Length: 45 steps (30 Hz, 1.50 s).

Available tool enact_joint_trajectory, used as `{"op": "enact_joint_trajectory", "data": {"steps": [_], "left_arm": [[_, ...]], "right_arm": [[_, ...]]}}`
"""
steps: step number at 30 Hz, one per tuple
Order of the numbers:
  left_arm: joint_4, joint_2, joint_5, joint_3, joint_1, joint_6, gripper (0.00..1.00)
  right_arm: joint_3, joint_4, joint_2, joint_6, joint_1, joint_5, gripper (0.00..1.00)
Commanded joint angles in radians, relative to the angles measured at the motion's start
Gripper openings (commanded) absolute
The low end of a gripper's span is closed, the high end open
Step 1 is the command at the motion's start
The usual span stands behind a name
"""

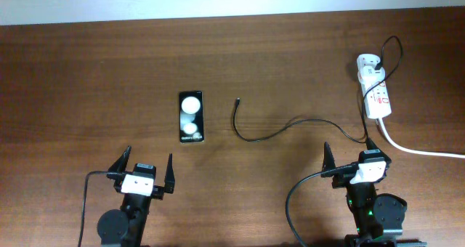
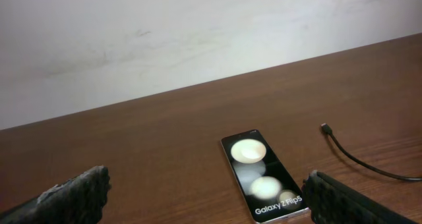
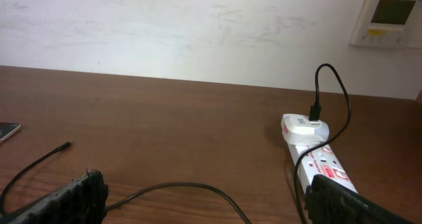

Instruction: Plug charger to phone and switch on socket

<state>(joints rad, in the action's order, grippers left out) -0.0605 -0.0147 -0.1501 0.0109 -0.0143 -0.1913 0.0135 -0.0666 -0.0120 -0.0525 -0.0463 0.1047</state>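
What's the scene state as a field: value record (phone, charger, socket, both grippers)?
phone: Galaxy Z Flip5, flat on the table, face up, nothing plugged in
charger: connector tip lies free to the right of the phone, not touching it
adapter: white, seated in the far end of the power strip
power strip: far right of the table; switch state cannot be told
left gripper: open, empty, just short of the phone
right gripper: open, empty, near the cable's slack
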Motion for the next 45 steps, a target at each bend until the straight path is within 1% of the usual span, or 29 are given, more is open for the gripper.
{"op": "enact_joint_trajectory", "data": {"steps": [1,13,15,18,19,21,25,27,28,30,31,35,36,37,39,42,43,45], "left_arm": [[-0.006,0.009,-0.010,-0.002,0.005,-0.016,0.99],[0.003,0.009,-0.020,-0.002,0.004,-0.016,0.99],[0.002,0.008,-0.101,-0.002,0.004,-0.015,0.99],[0.006,-0.029,-0.161,0.020,0.004,-0.011,0.99],[0.006,-0.088,-0.196,0.074,0.004,-0.001,0.99],[0.006,-0.225,-0.214,0.179,0.004,0.007,0.99],[0.006,-0.621,-0.326,0.439,0.004,0.007,0.99],[0.001,-0.790,-0.334,0.552,0.004,0.011,0.99],[-0.013,-0.841,-0.334,0.594,0.004,0.011,0.99],[-0.137,-1.046,-0.352,0.798,0.004,0.011,0.99],[-0.187,-1.103,-0.352,0.864,0.004,0.011,0.99],[-0.487,-1.434,-0.351,1.247,0.004,0.010,0.99],[-0.534,-1.484,-0.351,1.302,0.004,0.010,0.99],[-0.618,-1.575,-0.351,1.395,0.004,0.010,0.99],[-0.671,-1.645,-0.347,1.429,0.002,0.010,0.99],[-0.698,-1.752,-0.352,1.428,0.002,0.011,0.99],[-0.723,-1.767,-0.352,1.428,0.002,0.011,0.99],[-0.715,-1.780,-0.366,1.428,-0.005,0.020,0.99]], "right_arm": [[-0.008,-0.001,0.005,0.005,0.007,-0.005,0.99],[-0.008,-0.001,0.005,0.005,0.007,-0.005,0.99],[-0.008,-0.001,0.005,0.005,0.007,-0.005,0.99],[-0.008,-0.001,0.005,0.005,0.007,-0.005,0.99],[-0.008,-0.001,0.005,0.005,0.007,-0.005,0.99],[-0.008,-0.001,0.005,0.005,0.007,-0.005,0.99],[-0.008,-0.001,0.005,0.005,0.007,-0.005,0.99],[-0.008,-0.001,0.005,0.005,0.007,-0.005,0.99],[-0.008,-0.001,0.005,0.005,0.007,-0.005,0.99],[-0.008,-0.001,0.005,0.005,0.007,-0.005,0.99],[-0.008,-0.001,0.005,0.005,0.007,-0.005,0.99],[-0.008,-0.001,0.005,0.005,0.007,-0.005,0.99],[-0.008,-0.001,0.005,0.005,0.007,-0.005,0.99],[-0.008,-0.001,0.005,0.005,0.007,-0.005,0.99],[-0.008,-0.001,0.005,0.005,0.007,-0.005,0.99],[-0.008,-0.001,0.005,0.005,0.007,-0.005,0.99],[-0.008,-0.001,0.005,0.005,0.007,-0.005,0.99],[-0.008,-0.001,0.005,0.005,0.007,-0.005,0.99]]}}
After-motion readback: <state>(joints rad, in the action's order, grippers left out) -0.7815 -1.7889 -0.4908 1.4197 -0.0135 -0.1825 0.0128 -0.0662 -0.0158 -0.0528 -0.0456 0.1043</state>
